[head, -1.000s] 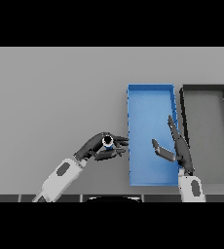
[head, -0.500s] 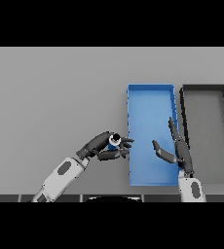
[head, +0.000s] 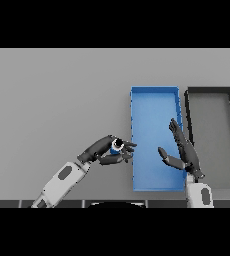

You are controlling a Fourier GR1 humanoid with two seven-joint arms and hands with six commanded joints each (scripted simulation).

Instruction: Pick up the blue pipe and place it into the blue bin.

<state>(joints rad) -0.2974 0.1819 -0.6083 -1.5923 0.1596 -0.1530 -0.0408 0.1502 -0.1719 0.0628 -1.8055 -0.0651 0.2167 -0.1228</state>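
Pipe in my grasp: my left hand [head: 106, 151] has its fingers curled round the blue pipe [head: 116, 146], held just beside the left wall of the blue bin [head: 154, 93], toward the table's [head: 52, 100] near edge; my right hand [head: 184, 152] hangs flat, fingers straight, over the bin's right side; the dark bin [head: 212, 91] sits just beyond. Carry rightward past the wall; keep the pipe above the rim; release only once it is over the floor; mind the right hand.
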